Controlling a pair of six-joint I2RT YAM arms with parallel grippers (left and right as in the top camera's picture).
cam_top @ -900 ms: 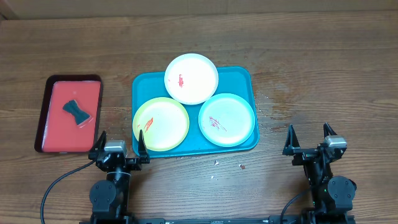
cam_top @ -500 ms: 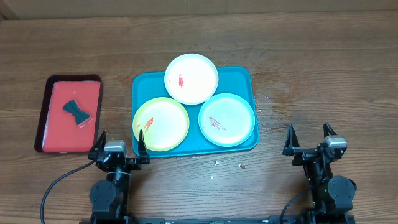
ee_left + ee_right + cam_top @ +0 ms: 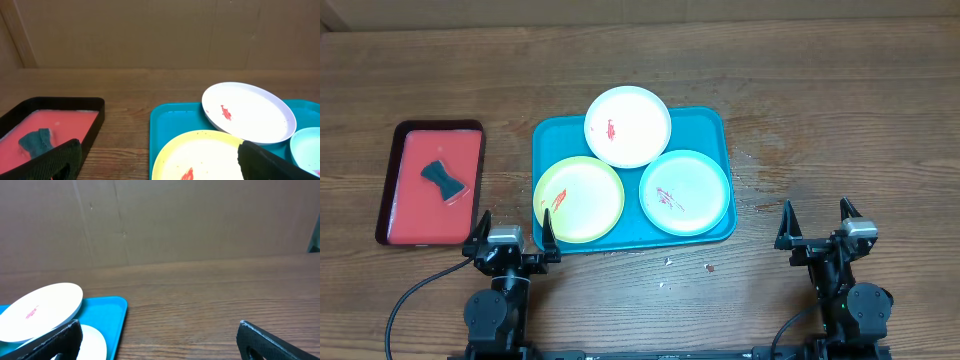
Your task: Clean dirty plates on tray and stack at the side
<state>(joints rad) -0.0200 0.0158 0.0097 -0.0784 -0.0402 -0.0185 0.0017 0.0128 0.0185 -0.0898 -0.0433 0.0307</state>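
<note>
Fingers (image 3: 481, 230) of the left gripper (image 3: 515, 216) stand spread wide with nothing between them, well above the near edge of the tabletop (image 3: 840, 100). Its right fingertip shows, from overhead, over the near left corner of the teal-blue tray (image 3: 710, 124), at the edge of the yellow-green plate (image 3: 578, 200); its left fingertip sits just off the near right corner of the red tray (image 3: 415, 215).

At the right gripper (image 3: 815, 206) the fingers are just as wide and hold nothing, above bare wood well right of the teal-blue tray.

All three dirty plates lie on the teal-blue tray. The yellow-green plate fills its near left part, reaching the left rim. The pale mint plate (image 3: 685, 192) lies near right, close to the right rim. The white plate (image 3: 627, 126) sits at the far middle, overhanging the far rim and lapping over the yellow-green plate's far edge. Each carries a red smear.

A strip of open wood separates the two trays. On the dark-rimmed red tray lies a dark teal bow-shaped sponge (image 3: 444, 180). Broad open wood runs right of the teal-blue tray and along the far side, and a few crumbs (image 3: 708, 267) lie off its near rim.
</note>
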